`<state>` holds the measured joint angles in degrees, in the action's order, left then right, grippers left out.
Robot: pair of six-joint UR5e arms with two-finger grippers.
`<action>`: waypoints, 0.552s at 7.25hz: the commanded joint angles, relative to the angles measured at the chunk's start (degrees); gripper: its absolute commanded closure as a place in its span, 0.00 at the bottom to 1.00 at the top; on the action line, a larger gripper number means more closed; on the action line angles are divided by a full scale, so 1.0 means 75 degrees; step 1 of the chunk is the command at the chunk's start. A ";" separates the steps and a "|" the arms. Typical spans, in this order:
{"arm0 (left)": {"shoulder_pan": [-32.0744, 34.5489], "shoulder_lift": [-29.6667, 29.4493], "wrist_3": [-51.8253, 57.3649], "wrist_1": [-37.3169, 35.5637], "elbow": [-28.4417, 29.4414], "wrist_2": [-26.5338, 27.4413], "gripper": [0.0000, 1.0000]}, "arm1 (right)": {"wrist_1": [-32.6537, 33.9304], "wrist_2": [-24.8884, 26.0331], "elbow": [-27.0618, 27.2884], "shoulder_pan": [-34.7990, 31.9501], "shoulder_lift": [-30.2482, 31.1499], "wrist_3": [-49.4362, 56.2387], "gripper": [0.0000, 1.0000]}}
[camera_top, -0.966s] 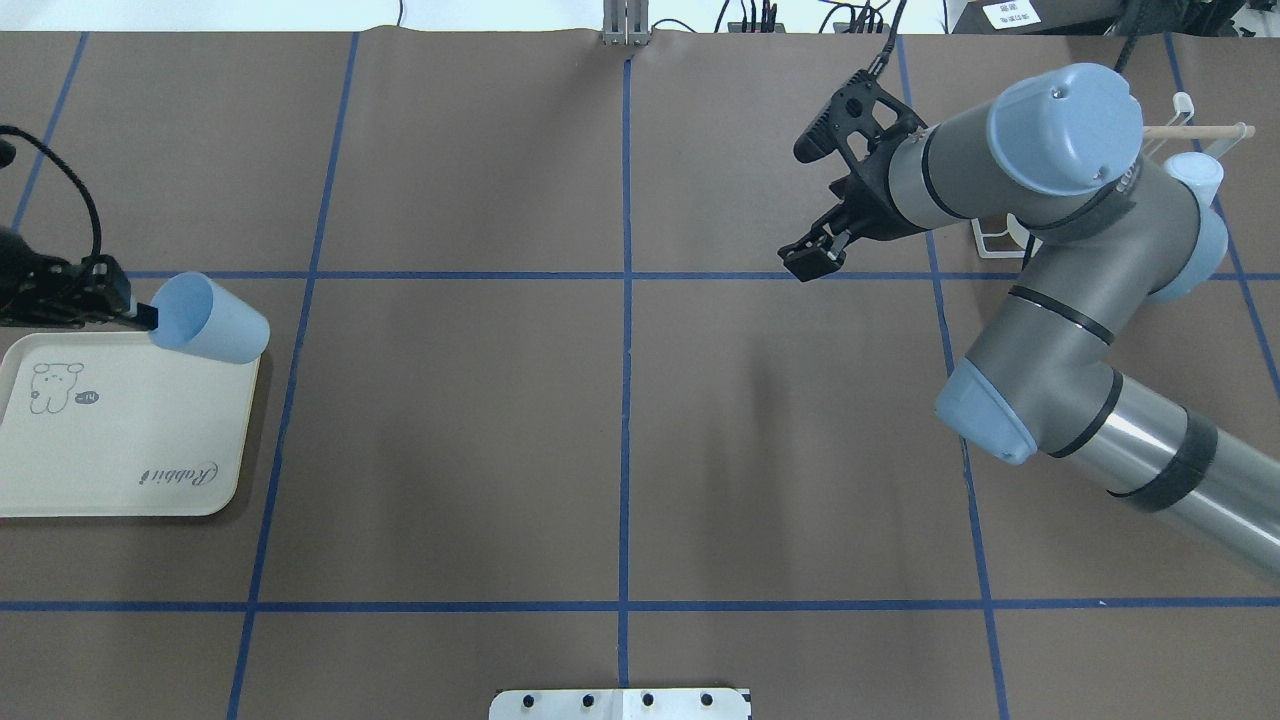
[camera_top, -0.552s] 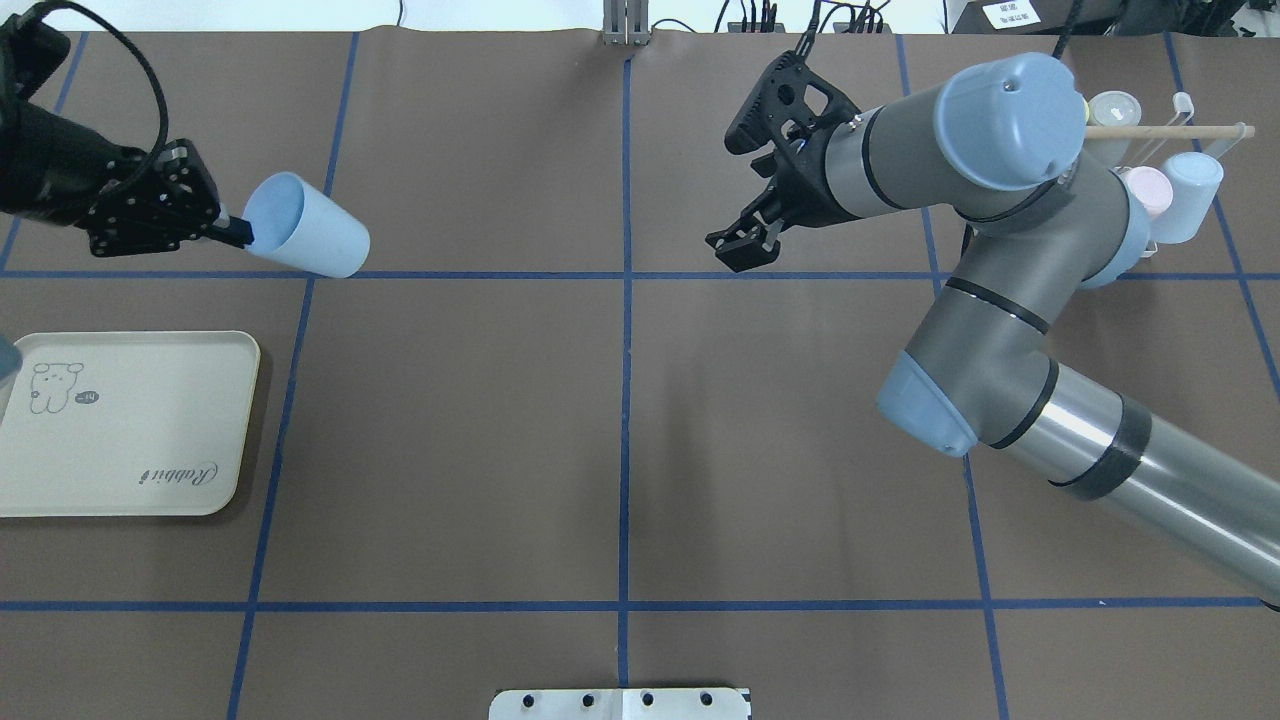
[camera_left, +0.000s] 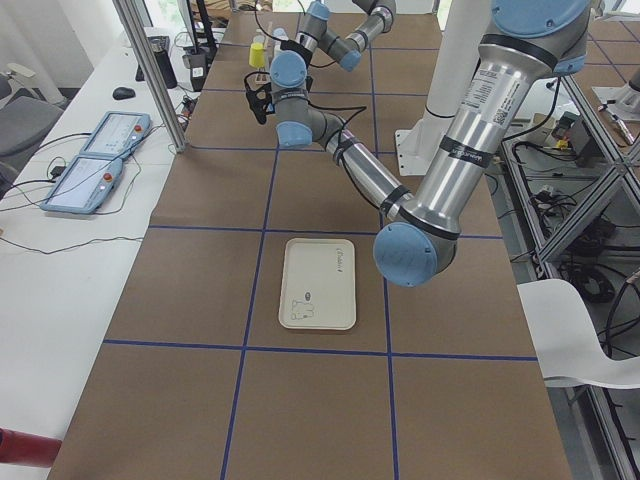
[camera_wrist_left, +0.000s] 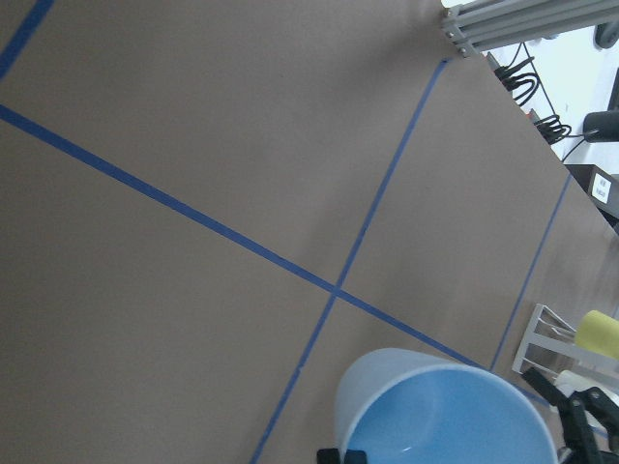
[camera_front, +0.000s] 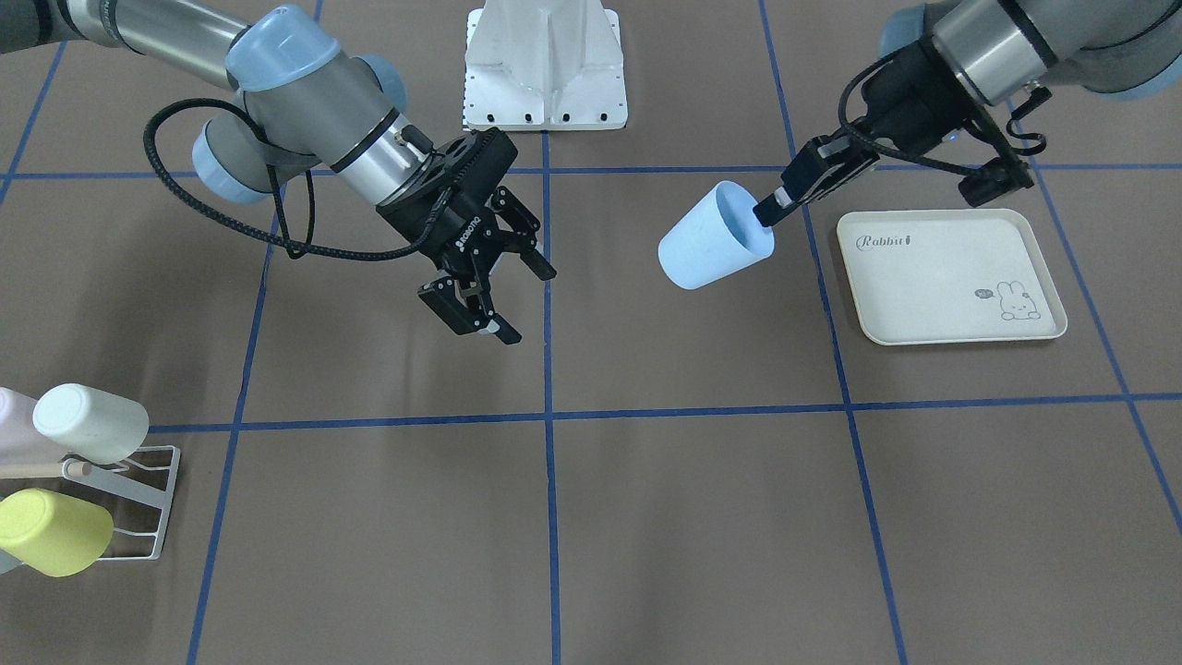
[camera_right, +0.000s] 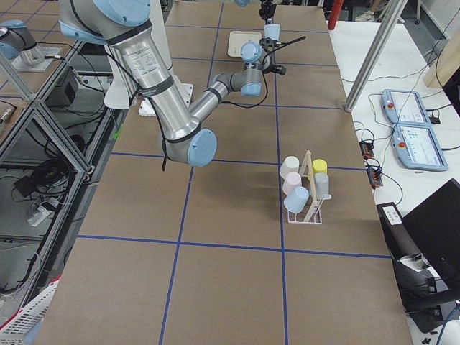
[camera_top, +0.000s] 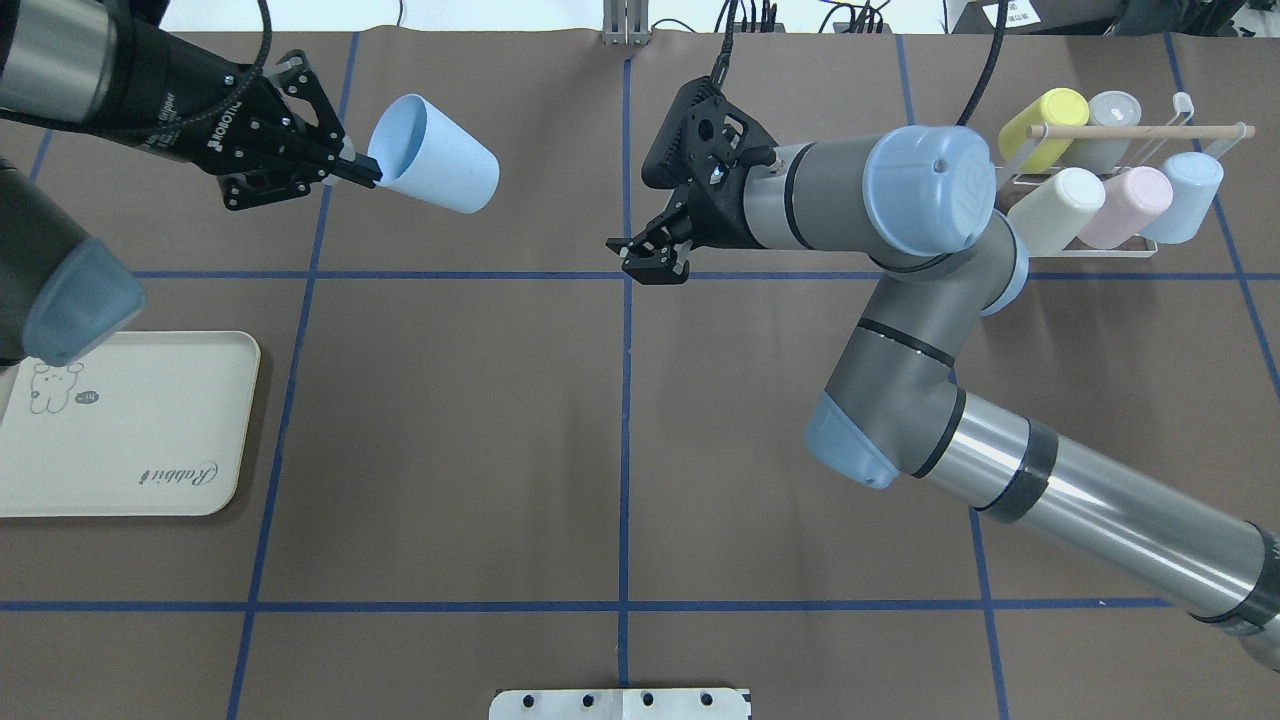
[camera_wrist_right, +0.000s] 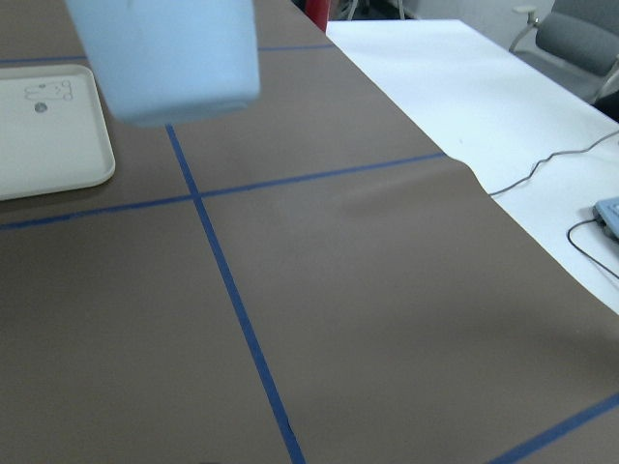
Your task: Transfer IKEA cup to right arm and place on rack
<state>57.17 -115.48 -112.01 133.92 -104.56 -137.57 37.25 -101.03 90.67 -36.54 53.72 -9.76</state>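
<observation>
Above table [camera_top: 450, 430], cup [camera_top: 440, 168] nearer left gripper

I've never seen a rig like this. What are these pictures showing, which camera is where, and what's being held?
Two robot arms work at a brown table with blue tape. One camera looks down from behind the robot, one faces it from across the table, one sits at each table end, and one rides on each wrist. The left arm pinches the rim of a blue cup in its jaws, holding it on its side in the air. The right arm has its jaws open, facing the cup across a gap. A cream rabbit tray lies on the robot's left; a white wire rack on its right carries five cups.
</observation>
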 commanded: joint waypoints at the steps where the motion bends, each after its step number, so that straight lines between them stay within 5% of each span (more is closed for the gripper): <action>1: -0.0192 -0.0432 -0.0942 0.0824 0.0475 0.0003 1.00 | -0.1271 0.0952 -0.0113 0.0581 -0.0026 0.0013 0.05; 4: -0.0462 -0.0598 -0.0992 0.0824 0.0535 0.0038 1.00 | -0.1860 0.1213 -0.0113 0.0782 -0.0049 0.0025 0.02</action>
<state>54.36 -119.50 -119.25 140.01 -100.68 -137.39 25.09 -92.55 89.84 -31.16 53.43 -9.62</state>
